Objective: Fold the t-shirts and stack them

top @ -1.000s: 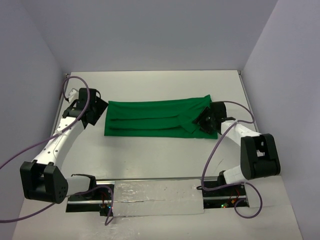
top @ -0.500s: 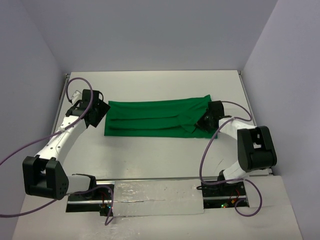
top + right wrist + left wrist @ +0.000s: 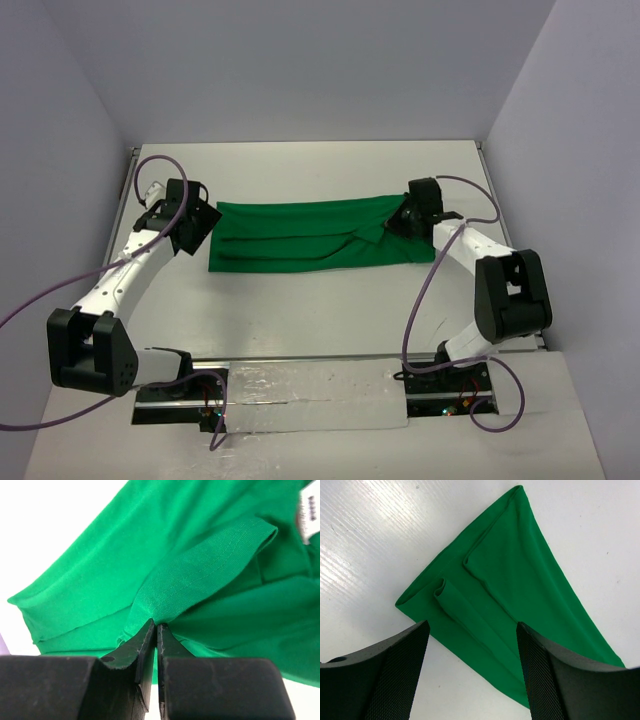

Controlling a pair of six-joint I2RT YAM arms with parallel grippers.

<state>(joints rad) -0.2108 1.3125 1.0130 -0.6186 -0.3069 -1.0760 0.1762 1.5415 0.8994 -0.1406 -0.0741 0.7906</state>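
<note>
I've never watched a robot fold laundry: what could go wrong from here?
The right gripper pinches only a thin fold of the t-shirt, so the cloth could slip out. The left gripper hangs open at the other end, holding nothing, so a one-sided pull might drag it and spoil its folds.

Level: bright and even in all three views; white table close to full exposure.
Source: overhead, soft, diffuse.
Shadows: faint and short under both arms; darker bands inside the folds of the t-shirt.
Glare: streaked sheen on the table at upper left of the left wrist view; crinkled reflections on the shiny strip at the near edge.
Clipping: table blown to flat white at upper left of the right wrist view.
Focus, left wrist: cloth sharp; left gripper slightly soft, pad mesh readable.
Focus, right wrist: stitching crisp at centre; right gripper soft in the foreground; white tag blurred, unreadable.
</note>
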